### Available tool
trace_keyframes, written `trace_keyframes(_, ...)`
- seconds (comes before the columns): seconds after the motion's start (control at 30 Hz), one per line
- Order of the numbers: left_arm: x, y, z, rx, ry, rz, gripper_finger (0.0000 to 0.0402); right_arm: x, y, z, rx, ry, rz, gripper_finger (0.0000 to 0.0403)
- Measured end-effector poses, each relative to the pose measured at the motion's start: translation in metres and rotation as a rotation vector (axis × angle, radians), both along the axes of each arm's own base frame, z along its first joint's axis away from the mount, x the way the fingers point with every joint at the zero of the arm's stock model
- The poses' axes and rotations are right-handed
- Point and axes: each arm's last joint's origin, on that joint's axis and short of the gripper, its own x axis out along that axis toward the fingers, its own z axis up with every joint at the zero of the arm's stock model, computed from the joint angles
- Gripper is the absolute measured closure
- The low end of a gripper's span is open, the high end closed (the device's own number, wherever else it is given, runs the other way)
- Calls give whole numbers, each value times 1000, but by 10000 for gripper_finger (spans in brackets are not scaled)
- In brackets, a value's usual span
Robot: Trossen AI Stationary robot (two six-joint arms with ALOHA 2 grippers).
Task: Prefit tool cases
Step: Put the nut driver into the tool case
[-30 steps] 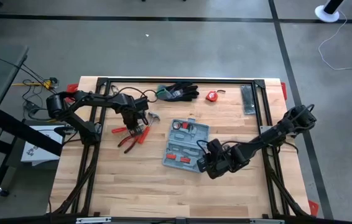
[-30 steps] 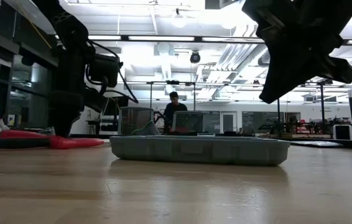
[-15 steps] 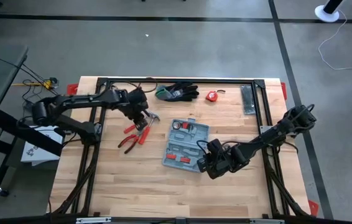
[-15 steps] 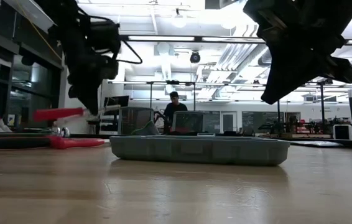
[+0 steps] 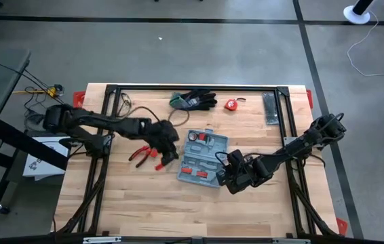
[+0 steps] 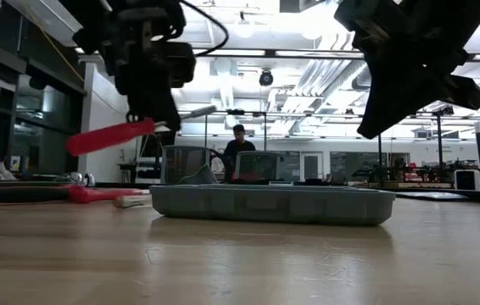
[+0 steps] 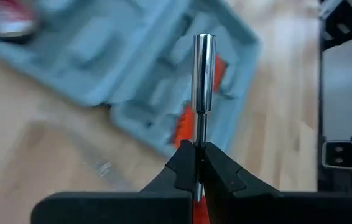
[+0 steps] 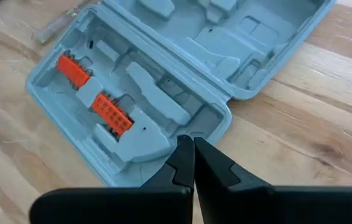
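Since a second ago we see the left gripper [image 5: 167, 145] carried off the pliers [image 5: 140, 154] and across to the case's near edge, lifting a red-handled driver [image 6: 111, 135] clear of the table [image 5: 144, 203]. The tool case [image 5: 202, 157] lies open and flat just beside that gripper, toward the right arm, its moulded recesses up and orange bit strips [image 8: 110, 109] seated in one half. The left gripper's fingers [image 7: 185, 163] are pinched together on the driver's thin steel shaft, the chrome socket end [image 7: 204, 73] sticking out ahead of them over the case — the red handle trails behind, tilted slightly downward in the low view. The right gripper [image 5: 227, 177] hovers at the case's other side, its fingers [image 8: 184, 163] pressed together on nothing, tips just over the case's rim. Beyond the left gripper, away from the case, the pliers rest on the wood — and the black-and-green gloves [image 5: 193, 100] lie near the table's far edge.
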Motion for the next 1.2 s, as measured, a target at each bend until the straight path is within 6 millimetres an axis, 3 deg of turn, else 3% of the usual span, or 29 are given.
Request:
trace_keyframes(0.13, 11, -10, -12, -34, -7, -11, 401, 0, 0, 0, 6, -5, -10, 402)
trace_keyframes(0.33, 21, -29, -4, -16, -22, -90, 402, 0, 1, 0, 15, -2, -8, 402)
trace_keyframes(0.57, 66, -53, 11, 123, -137, -197, 401, -3, -2, 8, 12, -31, -17, 402)
trace_keyframes(0.8, 106, -75, -6, 241, -137, -287, 401, -23, -12, 30, -46, -31, -59, 402)
trace_keyframes(1.03, 114, -85, -32, 305, -27, -355, 401, -33, -14, 36, -66, -7, -72, 402)
trace_keyframes(1.2, 109, -84, -36, 346, 15, -418, 401, -34, -12, 36, -72, -9, -67, 402)
